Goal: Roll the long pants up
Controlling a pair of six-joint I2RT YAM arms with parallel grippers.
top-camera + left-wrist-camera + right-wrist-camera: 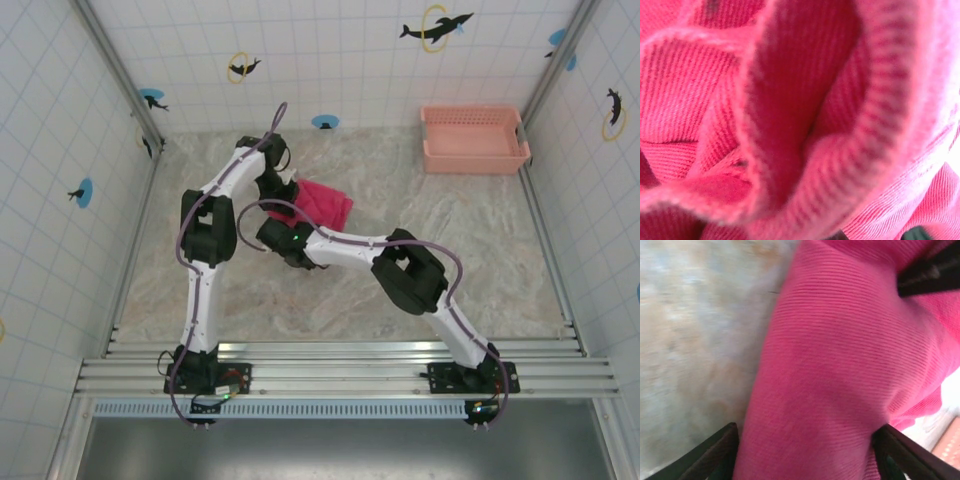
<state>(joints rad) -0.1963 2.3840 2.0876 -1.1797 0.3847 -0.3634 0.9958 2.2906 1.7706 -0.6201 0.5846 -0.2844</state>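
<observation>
Pants, left wrist cam: pants [800, 120] sit right up against the lens; ribbed magenta-red cloth in thick folds, one rolled edge curling around a deep pocket of fabric.
Pants, right wrist cam: a broad band of the same cloth runs from the bottom edge to the top right, lying on the table [690, 340].
Pants, top cam: bunched into a compact lump at mid-table, slightly left of centre, between the two wrists.
Left gripper [285, 190]: at the left edge of the lump, touching it. Jaws closed. Can't tell whether any cloth is pinched between them.
Right gripper [810, 460]: jaws spread wide, one finger either side of the cloth band, cloth spanning the whole gap. Can't tell whether the fingers [715, 455] press on it.
Black part [927, 272]: lies on the cloth at the upper right of the right wrist view; too blurred to identify.
Right arm: reaches in from the right, its wrist at the near-left side of the lump.
Basket [474, 140]: pale pink, far right corner of the table, well apart from the pants.
</observation>
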